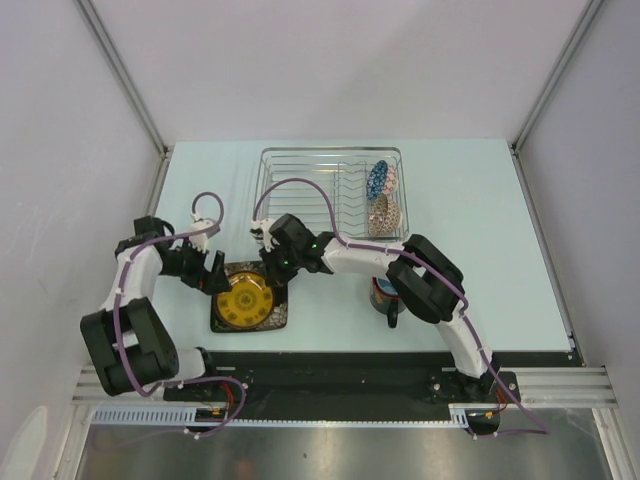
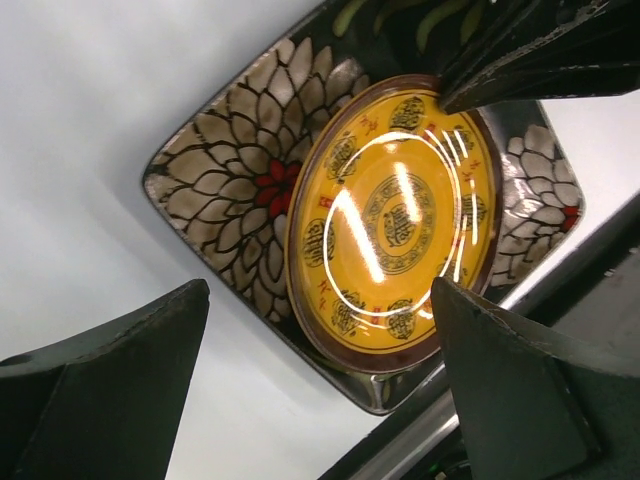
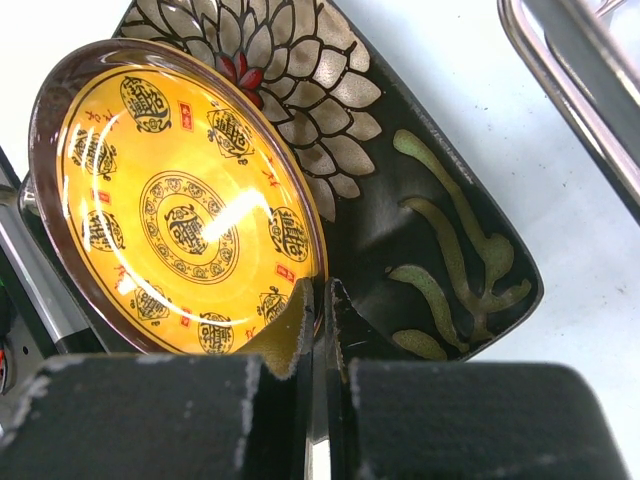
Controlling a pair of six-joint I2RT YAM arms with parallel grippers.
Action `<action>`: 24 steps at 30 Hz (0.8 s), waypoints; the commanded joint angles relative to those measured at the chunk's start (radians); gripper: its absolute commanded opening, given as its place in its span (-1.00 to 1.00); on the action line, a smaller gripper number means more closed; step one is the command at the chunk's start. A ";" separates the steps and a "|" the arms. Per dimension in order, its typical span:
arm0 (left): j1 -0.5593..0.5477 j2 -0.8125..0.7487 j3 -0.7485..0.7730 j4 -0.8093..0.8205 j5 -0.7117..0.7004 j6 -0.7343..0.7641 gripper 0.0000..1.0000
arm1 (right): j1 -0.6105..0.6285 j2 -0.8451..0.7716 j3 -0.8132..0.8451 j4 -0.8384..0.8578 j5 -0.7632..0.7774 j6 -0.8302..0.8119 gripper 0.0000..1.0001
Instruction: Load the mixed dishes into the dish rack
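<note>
The round yellow patterned plate (image 1: 246,300) lies on the square black floral plate (image 1: 222,322) near the table's front. My right gripper (image 1: 268,268) is shut on the yellow plate's rim (image 3: 180,200), one finger over it and one under (image 3: 322,295), above the black plate (image 3: 430,200). My left gripper (image 1: 214,274) is open and empty, just left of the plates; its fingers straddle the yellow plate's near edge (image 2: 400,220) without touching. The blue bowl (image 1: 378,180) and brown-speckled bowl (image 1: 381,215) stand in the dish rack (image 1: 330,152). The dark mug (image 1: 385,295) is partly hidden under my right arm.
The rack's wire edge (image 3: 570,70) shows close to the black plate in the right wrist view. The table's front edge and black rail (image 1: 330,362) run just in front of the plates. My right finger (image 2: 540,50) shows in the left wrist view.
</note>
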 commanded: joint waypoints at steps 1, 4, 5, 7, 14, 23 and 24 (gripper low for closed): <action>0.008 0.093 0.057 -0.064 0.103 0.051 0.93 | 0.007 -0.041 -0.025 -0.003 0.000 -0.017 -1.00; 0.008 0.158 0.066 -0.074 0.113 0.074 0.90 | 0.006 -0.052 -0.040 0.012 0.002 -0.014 -1.00; 0.007 0.172 0.068 -0.072 0.115 0.077 0.89 | 0.009 -0.052 -0.042 0.015 0.002 -0.014 -1.00; 0.007 0.198 0.076 -0.067 0.121 0.077 0.89 | 0.007 -0.055 -0.045 0.017 0.003 -0.015 -1.00; -0.009 0.233 0.102 -0.044 0.129 0.066 0.88 | 0.007 -0.065 -0.059 0.034 0.020 -0.017 -1.00; -0.078 0.323 0.070 -0.147 0.172 0.172 0.44 | 0.012 -0.075 -0.016 0.044 0.029 -0.022 -1.00; -0.081 0.328 0.073 -0.155 0.175 0.179 0.45 | 0.012 -0.073 -0.011 0.040 0.032 -0.023 -1.00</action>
